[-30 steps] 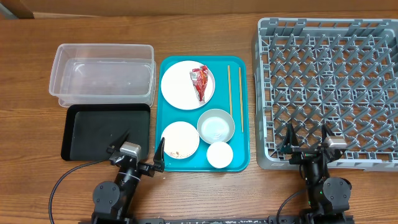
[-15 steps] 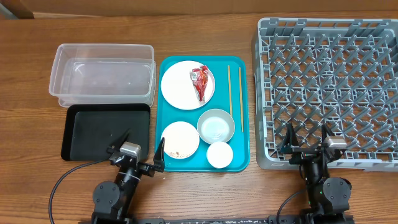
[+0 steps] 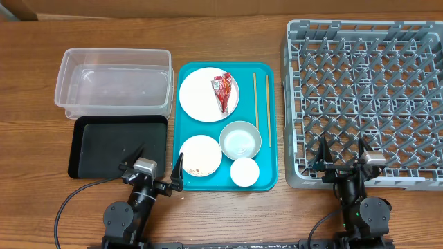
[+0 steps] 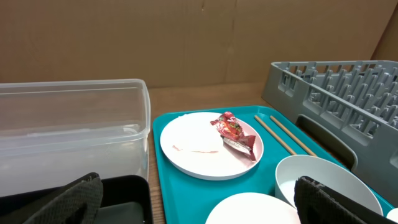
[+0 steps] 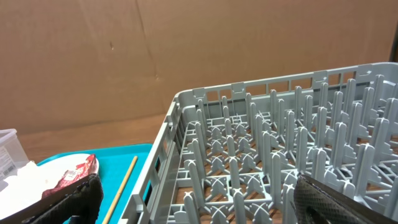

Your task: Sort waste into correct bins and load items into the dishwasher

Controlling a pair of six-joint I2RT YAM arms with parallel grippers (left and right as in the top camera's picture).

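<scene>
A teal serving tray [image 3: 271, 124] holds a large white plate [image 3: 201, 93] with a red snack wrapper [image 3: 222, 90] on it, a small white plate [image 3: 201, 155] with food scraps, a pale bowl [image 3: 240, 139], a white cup [image 3: 244, 171] and two chopsticks [image 3: 255, 97]. The clear tub [image 3: 114, 81] and black tray [image 3: 118, 145] lie left of it. The grey dish rack [image 3: 367, 90] is on the right. My left gripper [image 3: 156, 169] is open and empty at the tray's near left corner. My right gripper [image 3: 340, 160] is open and empty over the rack's near edge. The wrapper also shows in the left wrist view [image 4: 235, 132].
A brown cardboard wall [image 4: 199, 37] stands behind the table. Bare wooden table [image 3: 34, 104] lies left of the bins and along the front edge.
</scene>
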